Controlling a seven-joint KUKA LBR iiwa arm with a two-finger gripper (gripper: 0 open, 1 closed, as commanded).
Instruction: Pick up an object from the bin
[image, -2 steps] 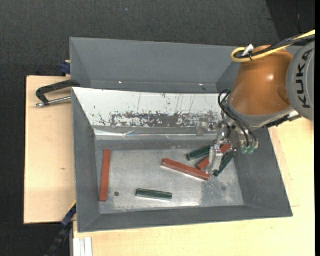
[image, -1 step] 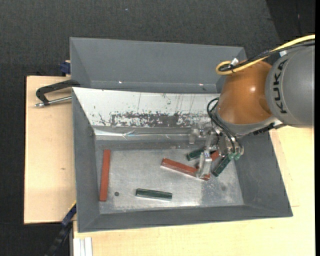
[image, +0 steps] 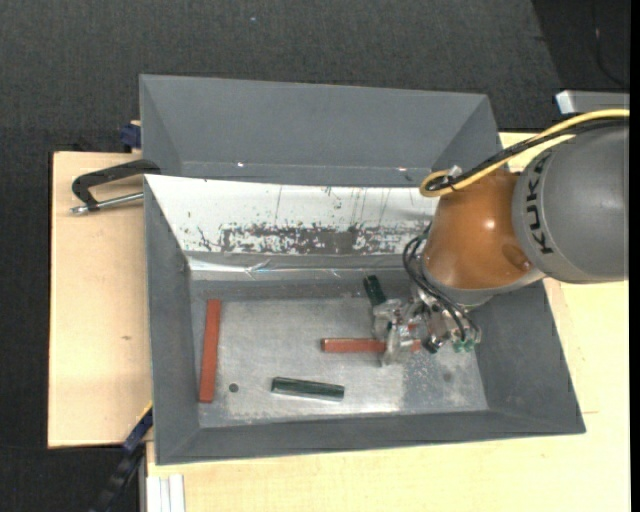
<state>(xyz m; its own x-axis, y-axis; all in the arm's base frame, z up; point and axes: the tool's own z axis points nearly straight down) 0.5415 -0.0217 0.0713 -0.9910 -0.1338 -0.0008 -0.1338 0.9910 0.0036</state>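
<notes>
Closest to the lens is the arm (image: 585, 205), its grey link and orange wrist cover (image: 470, 238) coming in from the right above the grey metal bin (image: 300, 120). Below the cover, the claw (image: 395, 338) is down at the bin floor, right of the middle. Whether it is wide or narrow cannot be told, since wires and small fittings crowd around its tip. A short red bar (image: 350, 346) lies flat on the floor, pointing left to right, and its right end reaches the claw; I cannot tell whether the two touch or whether the bar is gripped. Just behind the claw, toward the back wall, sits a small dark green piece (image: 373, 289). A dark green bar (image: 307, 388) lies nearer the front wall, left of the claw and apart from it. Well away on the left, a long red bar (image: 210, 350) runs along the side wall, with a tiny dark speck (image: 233, 388) just beside its lower end.
</notes>
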